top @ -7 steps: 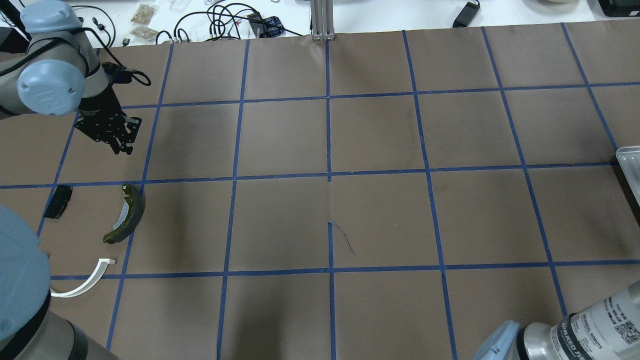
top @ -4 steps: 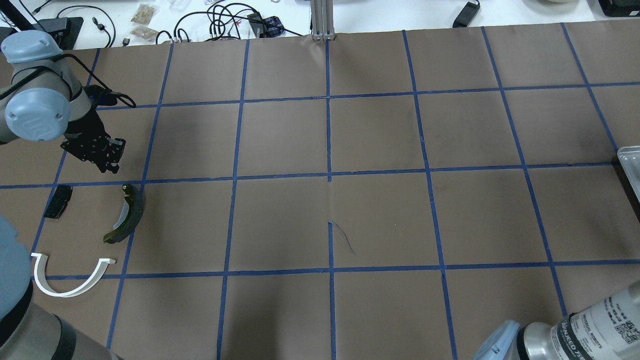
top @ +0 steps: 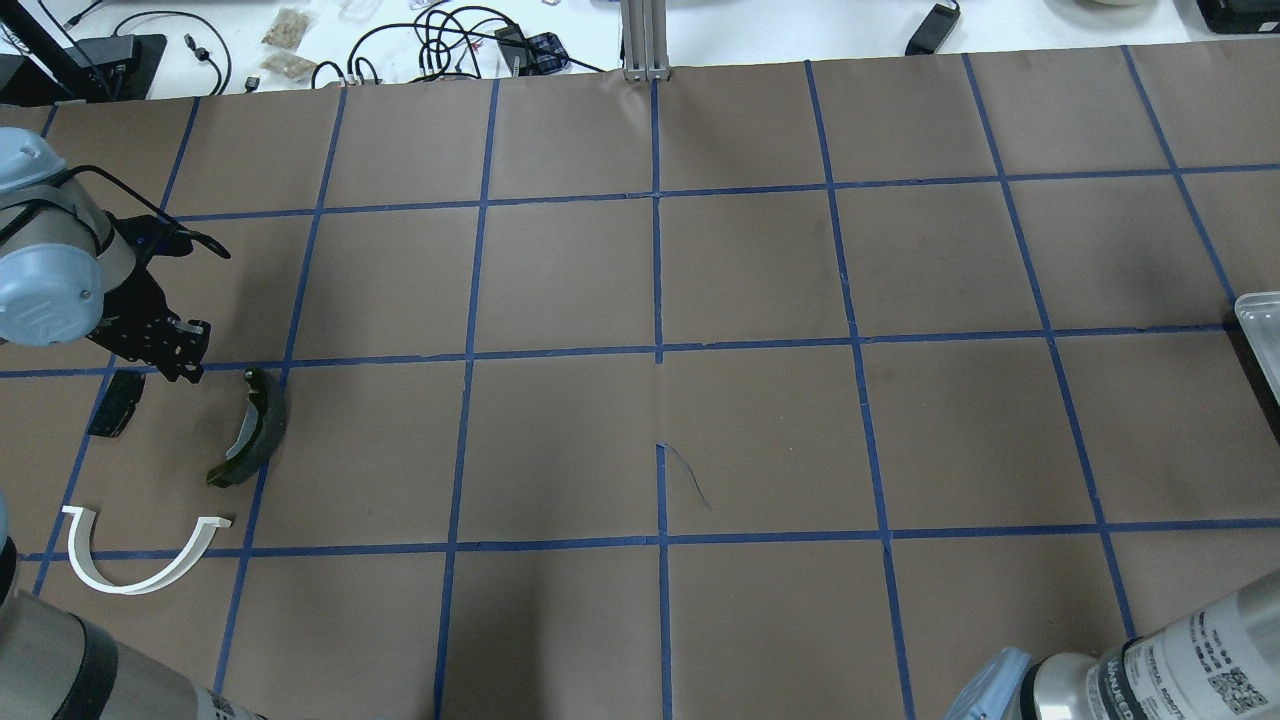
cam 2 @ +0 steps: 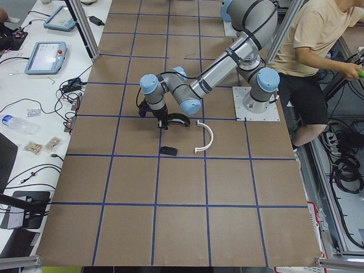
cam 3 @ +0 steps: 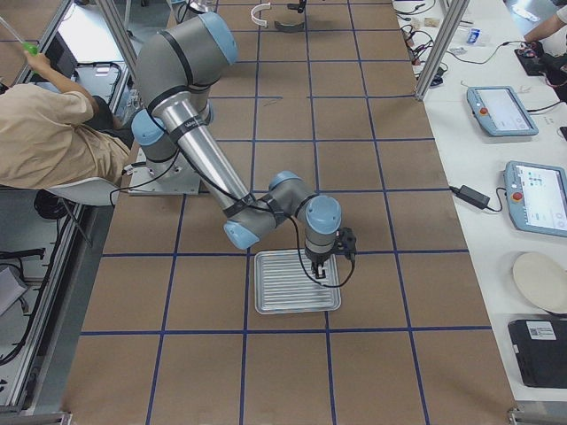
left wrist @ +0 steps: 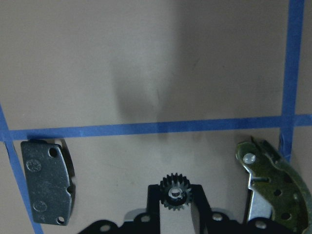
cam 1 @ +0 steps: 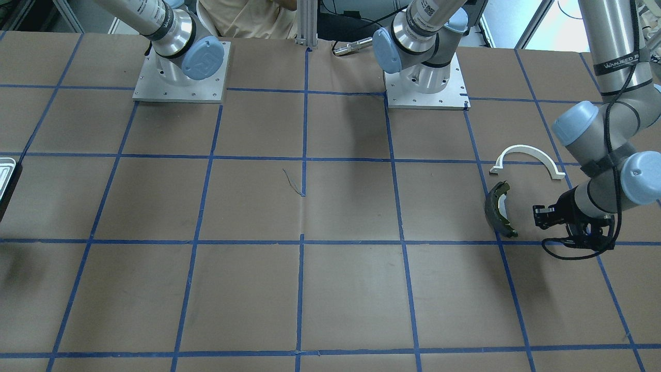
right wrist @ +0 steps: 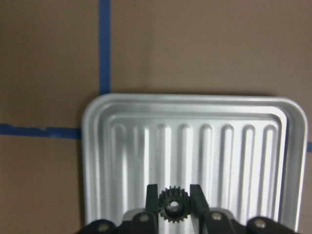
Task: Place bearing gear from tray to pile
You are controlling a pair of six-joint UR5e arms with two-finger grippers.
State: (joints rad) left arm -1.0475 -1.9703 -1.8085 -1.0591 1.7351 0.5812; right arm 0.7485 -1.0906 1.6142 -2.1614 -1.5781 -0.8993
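My left gripper (left wrist: 176, 191) is shut on a small black bearing gear (left wrist: 176, 194). It hangs low over the pile in the overhead view (top: 172, 352). Just past the gripper lie the flat black brake pad (left wrist: 48, 181) on one side and the olive-and-black brake shoe (left wrist: 273, 183) on the other. The white half-ring arch (top: 140, 560) lies nearer the robot. My right gripper (right wrist: 173, 192) is shut on a second black gear (right wrist: 173, 205) over the ribbed silvery tray (right wrist: 195, 141). The exterior right view shows it at the tray's far edge (cam 3: 321, 270).
Brown paper with a blue tape grid covers the table. Only the tray's corner (top: 1262, 330) shows at the overhead view's right edge. Both arm bases (cam 1: 426, 77) stand at the robot's side. A seated person (cam 2: 318, 51) is behind the robot. Cables lie beyond the far edge.
My left arm has swung left and toward the robot, bringing the gripper from beyond the brake shoe to between the brake pad and the shoe. The white arch is now uncovered.
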